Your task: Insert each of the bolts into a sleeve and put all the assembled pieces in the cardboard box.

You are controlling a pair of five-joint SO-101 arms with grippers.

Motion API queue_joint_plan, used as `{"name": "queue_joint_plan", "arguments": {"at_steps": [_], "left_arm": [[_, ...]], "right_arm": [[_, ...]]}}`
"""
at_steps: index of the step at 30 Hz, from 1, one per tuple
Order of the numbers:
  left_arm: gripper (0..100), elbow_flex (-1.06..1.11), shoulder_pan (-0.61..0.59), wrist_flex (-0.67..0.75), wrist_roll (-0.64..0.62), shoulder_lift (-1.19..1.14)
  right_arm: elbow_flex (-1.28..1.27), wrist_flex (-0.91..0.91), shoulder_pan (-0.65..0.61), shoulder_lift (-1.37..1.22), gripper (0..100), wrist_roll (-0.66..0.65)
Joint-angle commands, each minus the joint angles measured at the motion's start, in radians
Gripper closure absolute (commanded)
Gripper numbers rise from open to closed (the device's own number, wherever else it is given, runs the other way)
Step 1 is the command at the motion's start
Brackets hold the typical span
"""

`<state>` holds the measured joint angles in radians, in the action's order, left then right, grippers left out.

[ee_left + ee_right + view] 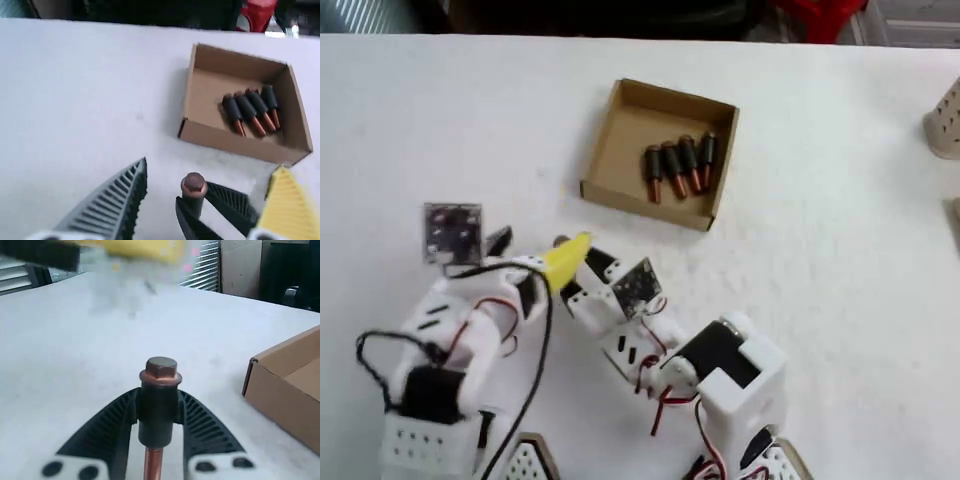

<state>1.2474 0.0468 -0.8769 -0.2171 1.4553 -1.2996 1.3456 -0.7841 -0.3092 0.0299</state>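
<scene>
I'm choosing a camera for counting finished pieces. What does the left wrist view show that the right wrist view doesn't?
Left wrist view adds: four black-sleeved copper bolts lying inside the brown cardboard box. Right wrist view adds: the threaded copper shank under the black sleeve. Both: the right gripper shut on that sleeved bolt, and the box's outer wall.
</scene>
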Motion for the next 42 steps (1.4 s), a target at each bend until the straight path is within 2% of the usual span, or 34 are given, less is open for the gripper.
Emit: {"name": "queue_joint_plan", "arguments": {"at_steps": [1,5,6,8,11,14,24,28,30,34,39,42], "left_arm": [[73,-0.041,-0.117,-0.044,-0.048,0.243],[98,-0.040,-0.160,-0.138,0.048,0.377],[99,-0.041,-0.160,-0.161,0.055,0.378],[94,-0.037,-0.160,-0.198,0.061,0.372],[97,-0.035,-0.177,-0.247,0.061,0.371],[98,-0.035,-0.186,-0.278,0.061,0.371],[98,-0.035,-0.145,-0.454,0.074,0.372],[98,-0.026,-0.147,-0.508,0.245,0.372],[98,0.009,-0.148,-0.496,0.307,0.372],[98,0.146,-0.150,-0.396,0.325,0.372],[98,0.311,-0.173,-0.210,0.327,0.372],[98,0.324,-0.216,-0.189,0.327,0.372]], "right_arm": [[0.000,0.001,0.002,0.021,98.1,0.002],[-0.005,0.001,0.002,0.021,98.1,0.002],[-0.008,0.001,0.002,0.022,98.1,0.002],[-0.026,0.001,0.004,0.044,98.1,0.002],[-0.089,-0.013,0.005,0.139,98.1,0.003],[-0.155,-0.108,0.016,0.288,98.1,0.005],[-0.172,-0.763,0.171,0.875,98.1,0.008],[-0.138,-1.010,0.216,1.059,98.1,0.008],[-0.091,-1.145,0.252,1.127,98.1,0.008],[0.020,-1.342,0.314,1.179,98.1,0.003],[0.104,-1.369,0.371,1.179,98.1,0.002],[0.166,-1.379,0.398,1.178,98.1,0.002]]}}
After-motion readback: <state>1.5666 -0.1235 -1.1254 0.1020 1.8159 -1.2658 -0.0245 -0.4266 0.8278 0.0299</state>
